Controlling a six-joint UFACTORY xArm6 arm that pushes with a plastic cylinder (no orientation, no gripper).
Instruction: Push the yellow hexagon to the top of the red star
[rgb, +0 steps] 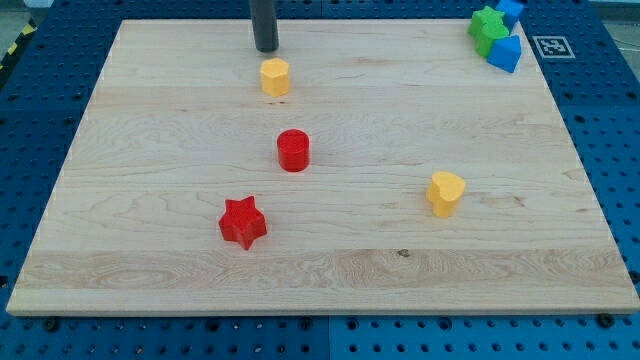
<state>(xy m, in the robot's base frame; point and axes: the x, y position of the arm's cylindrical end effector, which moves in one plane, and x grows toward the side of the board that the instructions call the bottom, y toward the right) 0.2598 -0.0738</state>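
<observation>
One printed marker (553, 46), a black-and-white square pattern, sits on the blue pegboard (610, 120) just off the wooden board's (400, 270) top right corner; it carries no letters or words that can be read, and nothing else in view bears writing.

The board's top right corner is crowded: two green blocks (487, 28), a star and another just below it, sit against a blue block (511, 12) at the very top edge and another blue block (505, 53) just below it. The rest of the board is roomy. A yellow heart-like block (446, 192) lies alone in the right half, well apart from everything. Down the left-centre runs a loose line: the yellow hexagon (275, 76) near the top edge, a red cylinder (293, 150) below it, and the red star (243, 222) lower still and slightly to the view's left. Bare wood lies all along the left edge and across the bottom strip.

The arm carries no pincer at all, only a dark rod, so there is nothing to open or close. My tip (265, 49) stands just above the yellow hexagon toward the view's top, very near it but with a thin gap showing. The red cylinder sits between the hexagon and the star.
</observation>
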